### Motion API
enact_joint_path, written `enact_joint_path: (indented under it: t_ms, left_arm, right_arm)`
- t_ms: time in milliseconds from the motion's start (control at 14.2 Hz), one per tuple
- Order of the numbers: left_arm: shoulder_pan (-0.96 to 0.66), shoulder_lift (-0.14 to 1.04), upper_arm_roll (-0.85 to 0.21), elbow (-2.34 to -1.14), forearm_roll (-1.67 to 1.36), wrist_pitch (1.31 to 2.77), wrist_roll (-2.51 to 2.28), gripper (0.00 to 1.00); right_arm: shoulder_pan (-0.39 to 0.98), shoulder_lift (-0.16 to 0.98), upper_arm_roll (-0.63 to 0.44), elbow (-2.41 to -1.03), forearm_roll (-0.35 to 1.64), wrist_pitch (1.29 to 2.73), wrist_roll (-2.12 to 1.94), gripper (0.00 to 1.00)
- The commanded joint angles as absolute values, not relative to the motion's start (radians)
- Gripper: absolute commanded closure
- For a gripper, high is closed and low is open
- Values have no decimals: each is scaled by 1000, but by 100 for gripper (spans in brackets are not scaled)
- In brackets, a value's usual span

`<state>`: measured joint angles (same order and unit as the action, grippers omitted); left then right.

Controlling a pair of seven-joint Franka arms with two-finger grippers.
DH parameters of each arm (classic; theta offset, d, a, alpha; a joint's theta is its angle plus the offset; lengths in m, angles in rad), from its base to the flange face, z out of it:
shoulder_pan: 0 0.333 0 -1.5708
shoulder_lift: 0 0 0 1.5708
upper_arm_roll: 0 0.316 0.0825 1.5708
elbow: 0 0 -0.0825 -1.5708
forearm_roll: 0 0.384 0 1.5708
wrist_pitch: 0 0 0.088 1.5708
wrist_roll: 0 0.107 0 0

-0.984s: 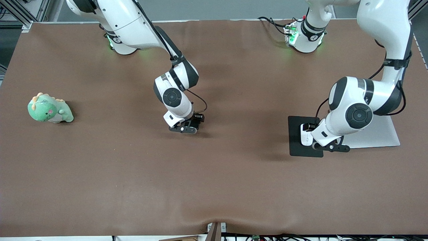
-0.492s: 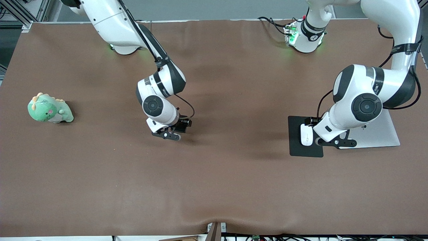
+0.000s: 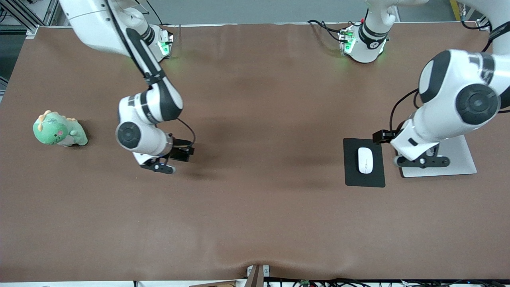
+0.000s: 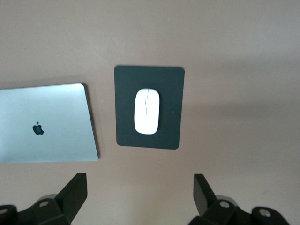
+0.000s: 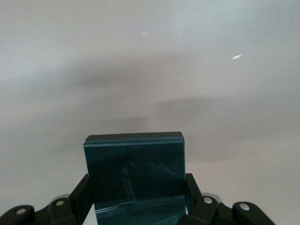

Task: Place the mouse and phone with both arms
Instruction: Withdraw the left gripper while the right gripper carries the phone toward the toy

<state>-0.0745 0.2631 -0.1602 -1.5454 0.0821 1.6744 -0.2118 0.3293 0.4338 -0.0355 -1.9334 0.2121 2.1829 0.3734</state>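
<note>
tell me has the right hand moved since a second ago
Yes. The right hand, shut on the phone, has travelled over the table toward the green dinosaur toy at the right arm's end, which stayed put.

The left arm's wrist is covering part of the silver laptop (image 3: 458, 159) in the front view, and in the left wrist view the picture's edge is cutting off the laptop's end and the lower parts of the left gripper (image 4: 140, 194) (only two spread finger stubs are showing). In the right wrist view the edge is cropping the lower end of the phone (image 5: 135, 176), and the right gripper (image 5: 136, 197) is clamping its sides with its fingers in view on either side of it. In the front view the right arm's wrist is hiding most of that phone.
</note>
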Motion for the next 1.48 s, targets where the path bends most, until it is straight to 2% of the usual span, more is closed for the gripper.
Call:
enact_joint_path:
  t_ms: [0, 141, 492, 984, 1406]
  left_arm:
    - [-69, 267, -166, -1438, 72, 1631, -227, 0]
    - [-69, 262, -166, -1410, 81, 1629, -227, 0]
    - [-69, 219, -164, -1410, 84, 1614, -213, 0]
    - [9, 115, -163, -1424, 64, 1419, -167, 0]
    - [9, 60, -118, -1424, 26, 1312, -164, 0]
  right_arm:
    - [227, 374, -21, -2020, 210, 2183, 247, 100]
    - [137, 374, -21, -2046, 193, 2187, 120, 100]
    - [22, 356, -38, -2117, 69, 2218, 64, 100]
    - [-162, 296, -41, -2232, 6, 2292, -115, 100]
    - [-169, 311, -40, -2330, 8, 2439, -137, 100]
